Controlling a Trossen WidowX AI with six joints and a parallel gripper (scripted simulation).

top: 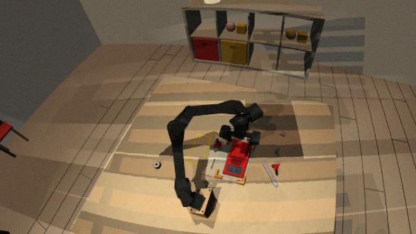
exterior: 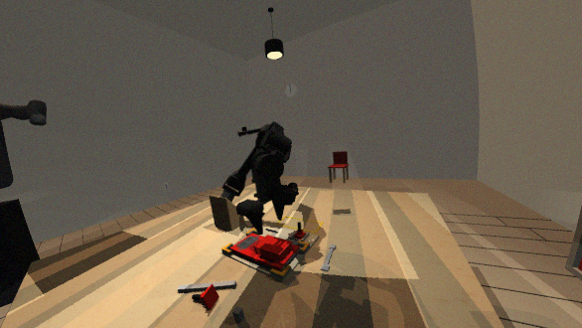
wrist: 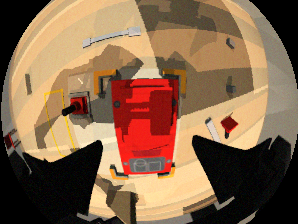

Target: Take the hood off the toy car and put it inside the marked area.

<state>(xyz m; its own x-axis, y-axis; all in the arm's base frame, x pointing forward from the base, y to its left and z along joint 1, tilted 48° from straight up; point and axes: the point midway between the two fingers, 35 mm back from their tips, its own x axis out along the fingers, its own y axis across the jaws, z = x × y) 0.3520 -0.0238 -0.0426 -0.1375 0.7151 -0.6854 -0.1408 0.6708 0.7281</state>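
The red toy car lies on a light board between orange corner pieces. A grey patterned panel is at one end of the car. The hood's edges cannot be told clearly from the rest of the red body. My gripper is open and empty, above the car, with one finger on each side of it in the wrist view. The marked area is a yellow outline on the table beside the board, with nothing seen in it.
A red knob with a black stick stands beside the car, towards the outline. A grey bar and a red-and-black piece lie on the other side. A wrench lies past the car's far end.
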